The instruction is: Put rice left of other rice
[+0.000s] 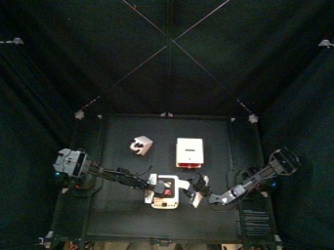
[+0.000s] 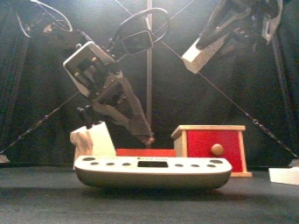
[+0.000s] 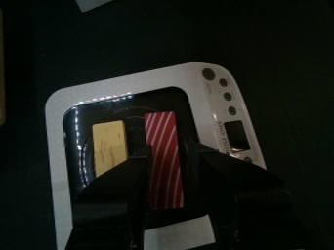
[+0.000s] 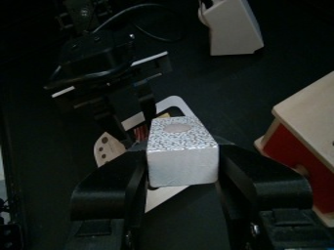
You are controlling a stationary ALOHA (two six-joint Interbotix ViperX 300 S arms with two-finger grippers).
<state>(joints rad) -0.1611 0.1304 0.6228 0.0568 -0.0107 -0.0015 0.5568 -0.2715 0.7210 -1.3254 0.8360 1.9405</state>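
- The rice (image 2: 152, 172) is held up in the right claw, not yet set down left of the other rice (image 1: 192, 151).
- The left claw (image 3: 167, 186) hangs right above the cooker's dark middle, probably lined up to lift the red striped block; I cannot tell whether it grips.
- The right claw (image 4: 183, 166) is raised off to the right, closed on the white block (image 4: 181, 145) of rice.
- A pale lump (image 1: 139, 146) sits left of the other rice, so space there is tight.

Below the right tool (image 4: 183, 181), the white tray (image 1: 167, 191) is blocked by the left tool (image 1: 147, 187); bare bench (image 1: 222, 132) lies beyond.
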